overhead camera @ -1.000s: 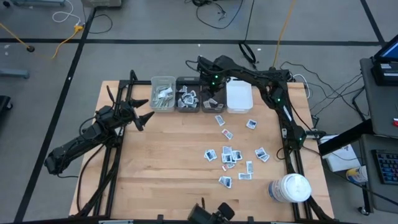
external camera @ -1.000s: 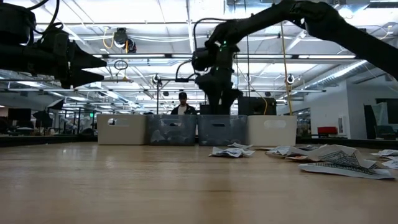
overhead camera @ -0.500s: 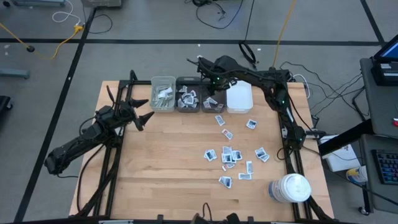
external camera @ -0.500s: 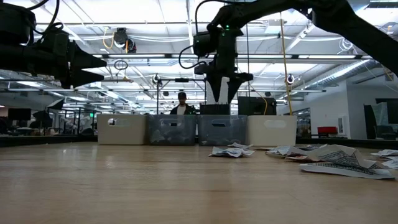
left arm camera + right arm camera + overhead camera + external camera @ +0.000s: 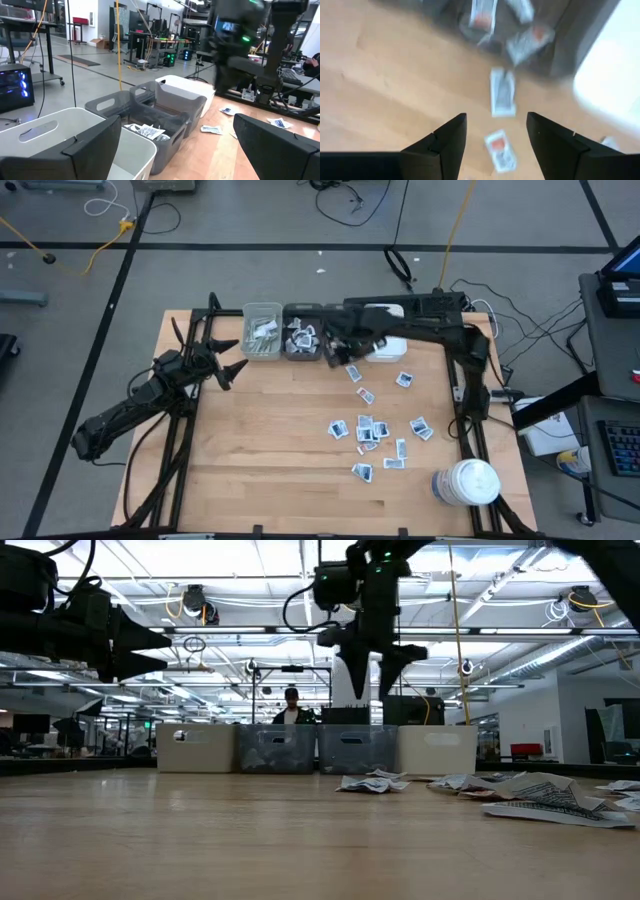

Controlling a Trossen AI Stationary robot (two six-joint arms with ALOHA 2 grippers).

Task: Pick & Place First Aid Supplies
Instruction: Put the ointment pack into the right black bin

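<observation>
The first aid supplies are small flat white sachets. Several lie scattered on the wooden table (image 5: 300, 440), in a cluster (image 5: 370, 430) and singly near the bins (image 5: 353, 372) (image 5: 502, 92); more lie inside the grey bin (image 5: 300, 338). My right gripper (image 5: 333, 355) (image 5: 368, 675) (image 5: 496, 116) hangs open above the table just in front of the bins, pointing down, with nothing between its fingers. My left gripper (image 5: 228, 360) (image 5: 175, 145) waits open and level at the table's left side, pointing toward the bins.
A row of bins stands at the far edge: a clear one (image 5: 262, 330) with pale strips, two grey ones, and a white one (image 5: 385, 340). A large white round jar (image 5: 467, 482) stands at the near right corner. A person (image 5: 291, 708) shows behind the table.
My right gripper has risen from the grey bins and come toward the table's near edge, rolling its wrist on the way. It now hangs over the table just in front of the bins.
</observation>
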